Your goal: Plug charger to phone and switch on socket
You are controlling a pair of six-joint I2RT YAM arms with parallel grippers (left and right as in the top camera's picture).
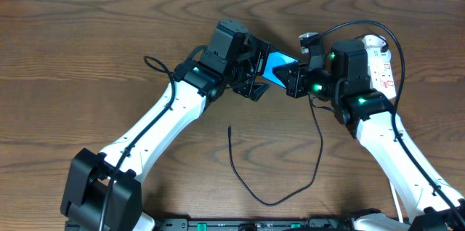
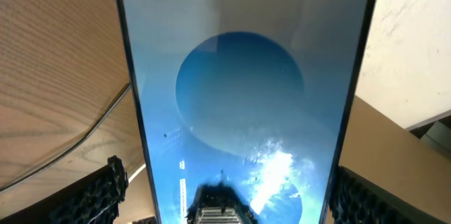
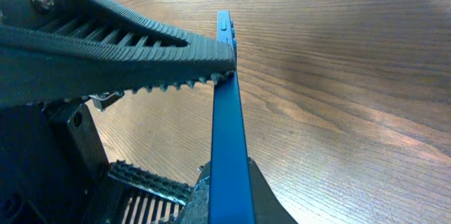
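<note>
Phone (image 1: 280, 67) at centre, tilted above worktop (image 1: 109, 42), between both hands. From overhead only a blue wedge visible, rest covered by the hands.
Left hand (image 1: 259, 70): open, straddling phone. Left wrist view: blue screen (image 2: 239, 111) fills middle of frame, top and bottom cut off. Pads (image 2: 106, 189) only partly in shot at the bottom corners. Gap visible beside one pad; contact at the other hard to make out.
Charger (image 1: 273, 203): loose loop on worktop below the hands. Free tip lies near centre, well apart from phone, not plugged in. Other end lost under right arm.
Right hand (image 1: 294, 80): closed on phone's right end. Right wrist view: phone edge-on (image 3: 229, 146), toothed finger (image 3: 141, 41) pressed against it, lower finger mostly cut off.
Socket (image 1: 383, 67): far right, largely hidden behind right arm, switch position unreadable.
</note>
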